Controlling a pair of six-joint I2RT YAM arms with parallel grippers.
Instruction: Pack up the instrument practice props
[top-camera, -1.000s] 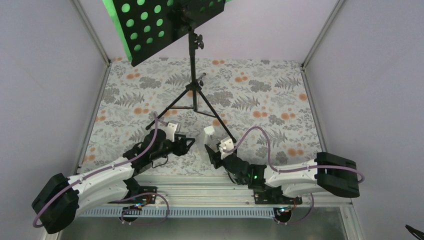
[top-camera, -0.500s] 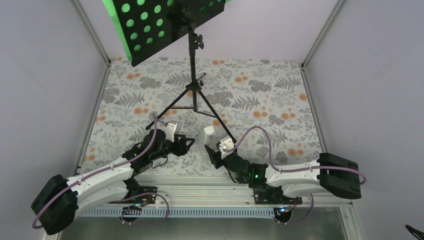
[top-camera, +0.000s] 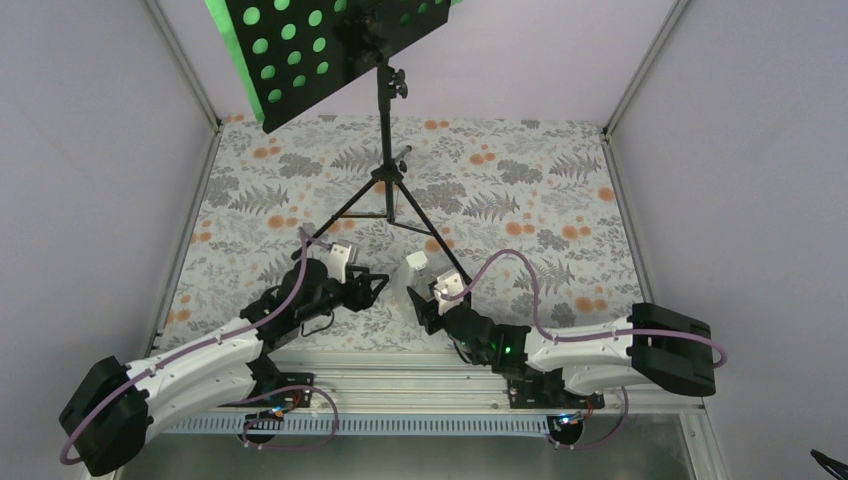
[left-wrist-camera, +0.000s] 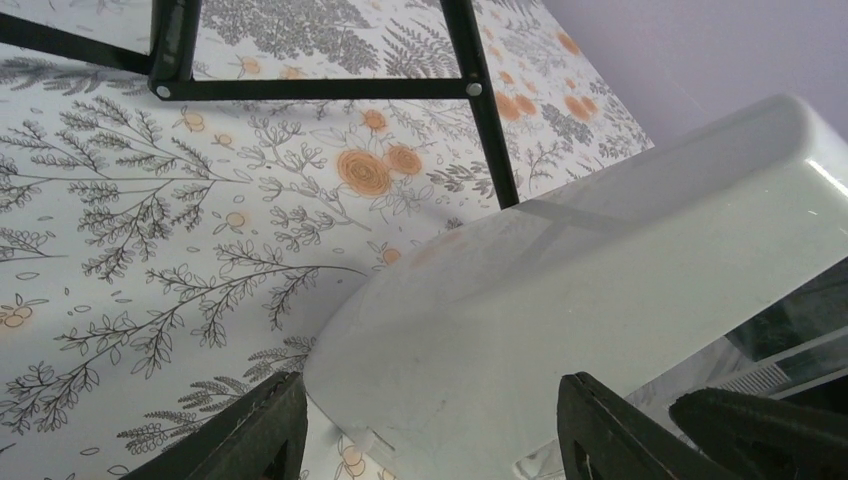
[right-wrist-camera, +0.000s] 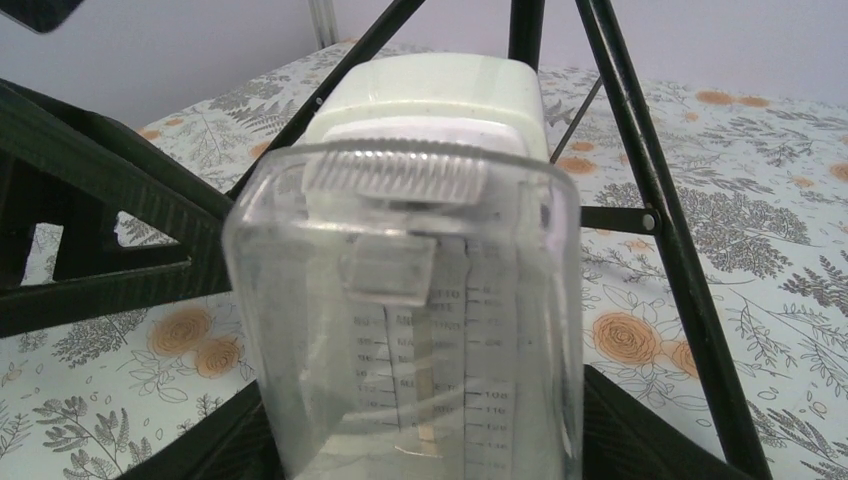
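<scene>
Metronome (right-wrist-camera: 400, 300) stood just before the music stand's (top-camera: 384, 140) near right leg, the right gripper (right-wrist-camera: 425, 445) half-closed on its clear-fronted sides. Left gripper (left-wrist-camera: 432, 400), jaws apart and empty, faced its white back; bracing there gently, clear of that leg, looked wisest.

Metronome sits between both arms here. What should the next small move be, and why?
Probably open the right gripper further and draw it back from the metronome. The right wrist view shows it between the fingers, though whether they still press it is unclear. The left gripper stands open just short of it, and a music stand leg runs close behind, so free the fingers before backing away.
</scene>
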